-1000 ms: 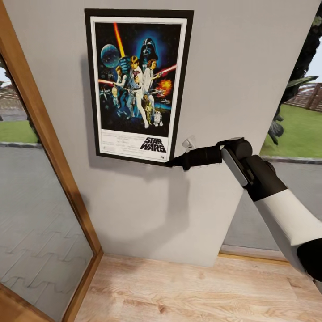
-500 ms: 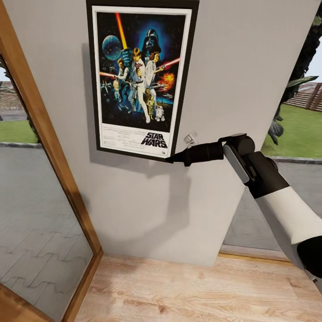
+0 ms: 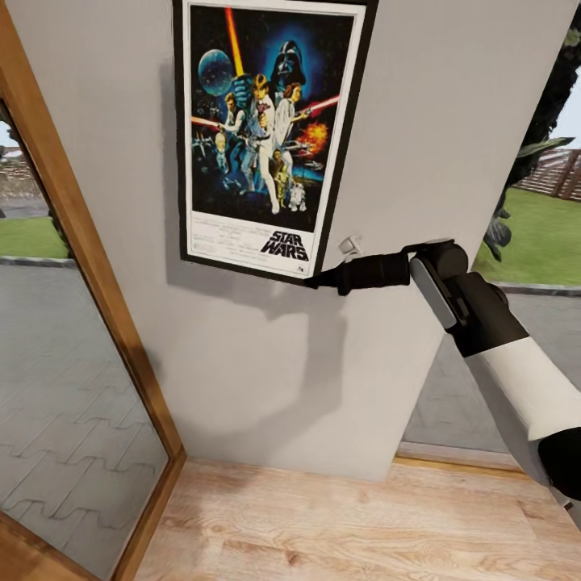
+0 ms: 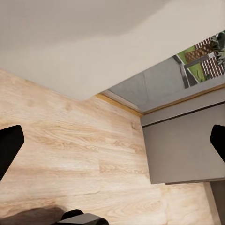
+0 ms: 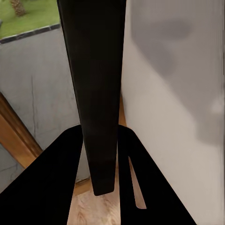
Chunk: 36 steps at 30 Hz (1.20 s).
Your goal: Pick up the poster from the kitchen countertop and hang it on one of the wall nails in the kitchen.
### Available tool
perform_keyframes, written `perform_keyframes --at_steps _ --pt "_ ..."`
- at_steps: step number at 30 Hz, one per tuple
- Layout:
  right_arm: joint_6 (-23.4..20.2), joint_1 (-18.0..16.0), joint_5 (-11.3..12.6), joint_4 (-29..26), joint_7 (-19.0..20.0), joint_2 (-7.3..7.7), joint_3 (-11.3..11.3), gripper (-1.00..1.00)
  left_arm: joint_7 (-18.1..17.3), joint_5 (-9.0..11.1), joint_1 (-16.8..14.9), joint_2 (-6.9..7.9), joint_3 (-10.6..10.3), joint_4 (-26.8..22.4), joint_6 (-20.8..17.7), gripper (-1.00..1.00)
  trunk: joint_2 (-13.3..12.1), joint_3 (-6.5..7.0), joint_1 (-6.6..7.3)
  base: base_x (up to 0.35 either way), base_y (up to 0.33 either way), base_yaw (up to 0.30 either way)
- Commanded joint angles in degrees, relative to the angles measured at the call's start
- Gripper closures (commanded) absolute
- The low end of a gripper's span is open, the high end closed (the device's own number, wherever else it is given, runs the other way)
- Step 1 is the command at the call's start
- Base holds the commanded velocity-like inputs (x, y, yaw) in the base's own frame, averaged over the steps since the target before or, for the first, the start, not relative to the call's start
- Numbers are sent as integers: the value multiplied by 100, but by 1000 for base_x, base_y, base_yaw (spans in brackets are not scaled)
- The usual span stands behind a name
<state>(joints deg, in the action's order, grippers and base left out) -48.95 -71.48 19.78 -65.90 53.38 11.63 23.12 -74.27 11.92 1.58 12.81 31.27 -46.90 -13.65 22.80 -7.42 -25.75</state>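
The poster (image 3: 270,137) is up against the grey wall (image 3: 452,121), upright but tilted a little, its title strip at the lower end and its top edge cut off by the head view's upper border. The right gripper (image 3: 323,281) reaches in from the right of the poster and pinches its lower right corner, the dark fingers closed on the black frame; in the right wrist view the frame's edge (image 5: 93,93) runs as a long dark bar straight out between the two fingers (image 5: 51,183), with the wall just beside it. Whether the poster's back actually touches the wall is hard to judge from here. A small pale fitting (image 3: 349,244) sits on the wall just right of the poster's lower corner, above the gripper. Left of the poster stands a wooden door frame (image 3: 89,266) with glass. The left gripper (image 4: 112,145) hangs with its fingers spread wide and nothing between them, over the wooden floor (image 4: 70,154).
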Motion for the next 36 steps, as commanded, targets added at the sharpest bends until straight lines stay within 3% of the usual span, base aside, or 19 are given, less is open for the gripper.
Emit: perform_keyframes --at_steps 1,36 --pt "-27 -7 26 -1 -3 5 -73 100 -13 21 0 1 -1 -6 -58 -100 12 -11 -4 0 0 0" --pt "-27 -7 18 -2 -12 -2 -81 100 -15 21 0 3 2 -3 -50 -100 12 -11 -4 -22 0 0"
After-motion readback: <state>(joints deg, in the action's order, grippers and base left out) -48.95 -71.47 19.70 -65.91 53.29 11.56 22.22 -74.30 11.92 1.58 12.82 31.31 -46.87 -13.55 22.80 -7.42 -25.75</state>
